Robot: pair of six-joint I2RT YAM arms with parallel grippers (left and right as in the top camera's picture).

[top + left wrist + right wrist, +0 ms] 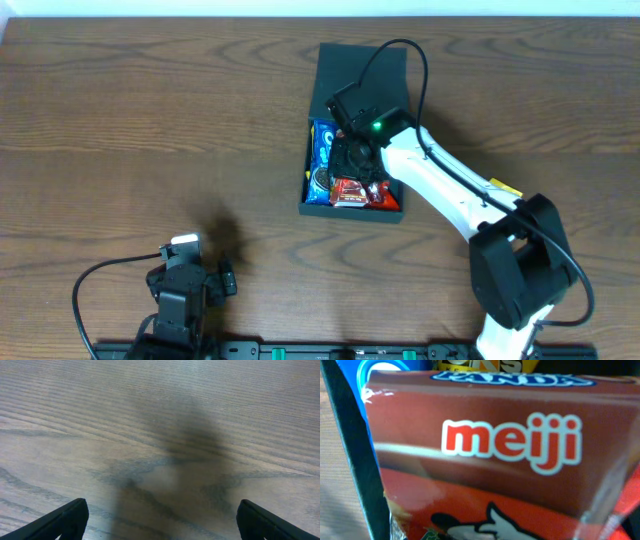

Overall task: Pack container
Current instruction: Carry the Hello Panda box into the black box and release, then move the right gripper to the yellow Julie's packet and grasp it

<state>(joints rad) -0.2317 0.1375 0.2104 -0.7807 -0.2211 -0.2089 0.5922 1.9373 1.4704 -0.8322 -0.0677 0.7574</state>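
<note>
Right end effector [357,160], seen from overhead, reaches down into the dark green matte box [340,70], which lies at the far middle of the brown wood-grain surface [150,120] with its flap lid open away from me. From up here I cannot see how its jaws stand. Beneath it the box holds a blue glossy snack packet [321,150] on the left and a red glossy snack packet [350,190] at the near end. The left end effector [195,268] sits low by the near edge, well apart from the box. On the left wrist view its black fingertips [65,520] show only at the two lower corners, spread wide, with nothing but bare wood and shadow between them. On the right wrist view the red packet [485,460] fills the lens, white-edged "meiji" lettering across it. The blue packet is at upper left, a yellow-orange packet [485,365] sits above, and the box's dark wall runs down the left. A clear, blurred edge at lower right may be a finger, but I cannot tell whether the jaws clamp the red packet or merely sit narrow beside it. I judge the step in hand to be seating that red packet among the others. Next I would let it go, lift straight up clear of the walls, then fetch the yellow packet still on the table at right.
</note>
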